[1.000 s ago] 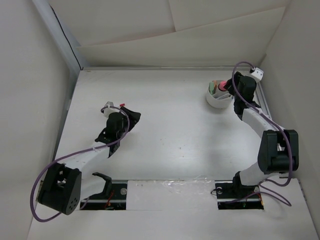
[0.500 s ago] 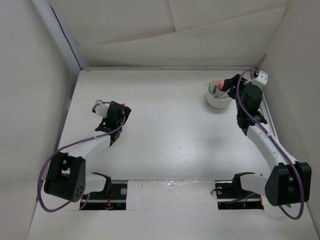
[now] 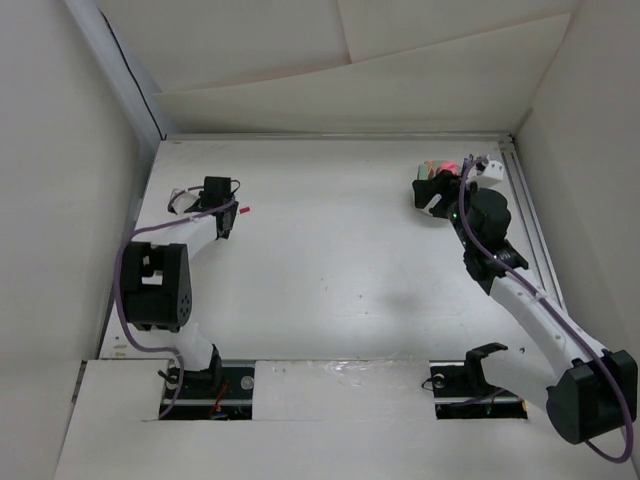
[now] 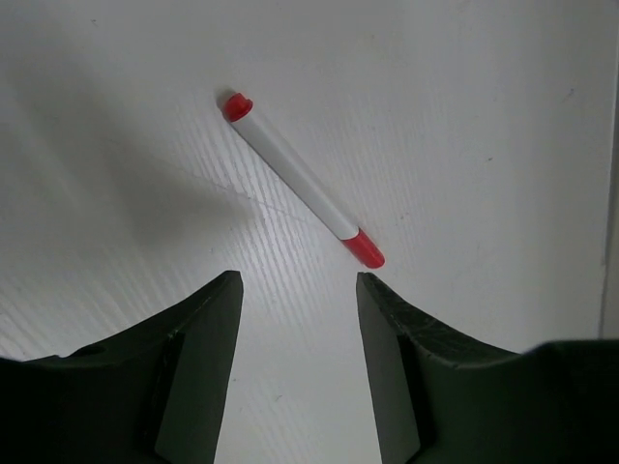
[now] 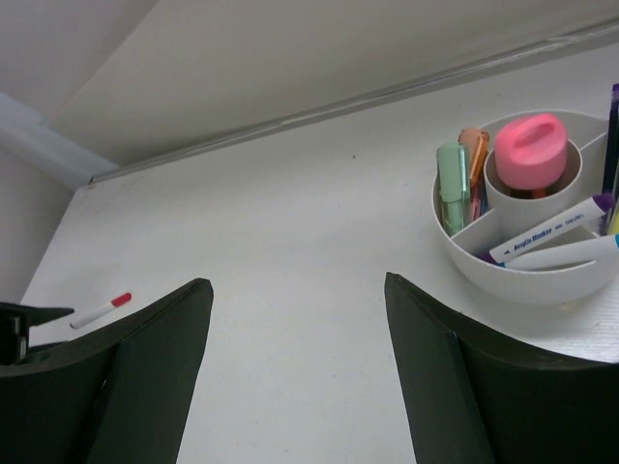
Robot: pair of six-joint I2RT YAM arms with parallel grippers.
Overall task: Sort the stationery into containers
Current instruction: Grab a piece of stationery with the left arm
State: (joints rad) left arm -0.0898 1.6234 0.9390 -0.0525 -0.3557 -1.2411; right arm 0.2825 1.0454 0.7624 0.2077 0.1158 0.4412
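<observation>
Right wrist view is giving us the best look: on the matte white table we're seeing the round white cup, smooth glossy plastic, sitting at the far right and split up by inner walls. Its middle tube is holding a stubby pink-capped item. A green marker and an orange marker are standing in the pocket left of it, and a white pen with blue print is leaning across the near pocket. The right gripper is hanging with its fingers wide apart, gripping nothing. Over on the left, the left gripper is hovering with its fingers spread too, just short of a thin white pen with red ends that's lying diagonally on the table, untouched.
</observation>
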